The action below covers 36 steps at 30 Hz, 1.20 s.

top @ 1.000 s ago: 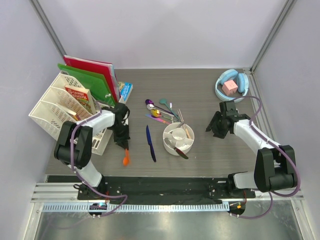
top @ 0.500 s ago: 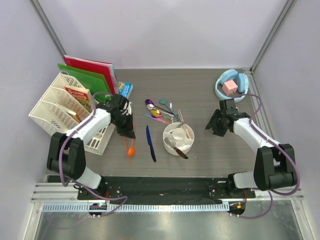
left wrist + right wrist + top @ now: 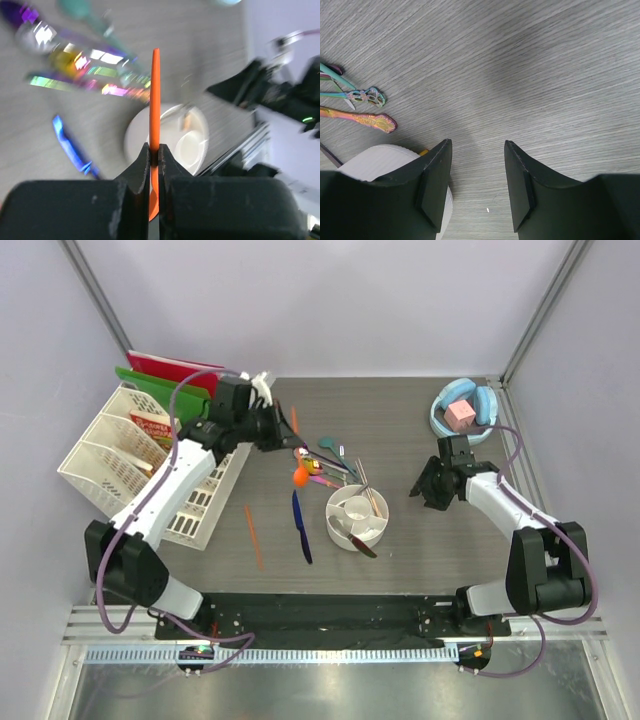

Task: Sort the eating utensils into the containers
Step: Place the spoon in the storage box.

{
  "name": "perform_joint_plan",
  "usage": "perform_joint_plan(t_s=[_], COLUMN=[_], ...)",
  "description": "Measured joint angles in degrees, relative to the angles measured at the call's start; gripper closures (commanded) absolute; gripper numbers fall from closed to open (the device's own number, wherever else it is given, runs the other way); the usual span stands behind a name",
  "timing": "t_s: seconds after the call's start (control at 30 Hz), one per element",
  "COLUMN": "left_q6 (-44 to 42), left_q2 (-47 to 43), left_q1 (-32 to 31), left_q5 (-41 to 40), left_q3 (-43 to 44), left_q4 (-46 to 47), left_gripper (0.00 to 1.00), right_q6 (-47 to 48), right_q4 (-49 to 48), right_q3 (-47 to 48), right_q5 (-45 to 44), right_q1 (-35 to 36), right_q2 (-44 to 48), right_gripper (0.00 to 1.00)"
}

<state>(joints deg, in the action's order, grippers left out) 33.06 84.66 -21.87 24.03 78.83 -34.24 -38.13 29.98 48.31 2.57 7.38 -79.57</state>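
Observation:
My left gripper hangs raised over the back-left of the table, shut on an orange spoon. In the left wrist view the spoon's handle sticks out past the shut gripper. Below it lie the white divided cup and a blue knife. The cup holds a few pieces. Several coloured utensils lie behind it. The blue knife and an orange chopstick lie to its left. My right gripper stands open right of the cup, with nothing between its fingers.
A white lattice rack with green and red folders stands at the left. A pair of light blue headphones with a pink cube sits at the back right. Iridescent handles lie left of my right gripper.
My left arm has lifted the orange spoon off the front-left table and swung it up and back toward the utensil cluster. An orange chopstick stays on the table. The right arm has barely moved.

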Motion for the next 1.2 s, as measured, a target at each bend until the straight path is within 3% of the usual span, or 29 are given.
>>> perform_joint_plan(t_s=[0.17, 0.4, 0.77, 1.0, 1.2], left_q6=[5.46, 5.73, 3.26, 0.26, -1.68], left_q2=[4.68, 13.27, 21.79, 23.3, 23.3], left_q1=[-6.86, -15.23, -20.98, -25.9, -25.92], left_q5=[-1.55, -5.22, -10.84, -12.37, -14.01], left_q3=[4.79, 6.58, 13.07, 13.11, 12.37], left_q4=[9.68, 16.74, 21.29, 21.31, 21.24], left_gripper=[1.0, 1.0, 1.0, 1.0, 1.0], right_q6=[0.07, 0.26, 0.52, 0.52, 0.66], right_q4=[0.04, 0.28, 0.7, 0.94, 0.94], right_q3=[0.31, 1.22, 1.66, 1.7, 1.7], right_q5=[0.11, 0.2, 0.57, 0.59, 0.63], right_q1=[0.0, 0.0, 0.0, 0.0, 0.0], right_q2=[0.02, 0.02, -0.07, -0.24, -0.31], right_gripper=[0.48, 0.48, 0.48, 0.48, 0.48])
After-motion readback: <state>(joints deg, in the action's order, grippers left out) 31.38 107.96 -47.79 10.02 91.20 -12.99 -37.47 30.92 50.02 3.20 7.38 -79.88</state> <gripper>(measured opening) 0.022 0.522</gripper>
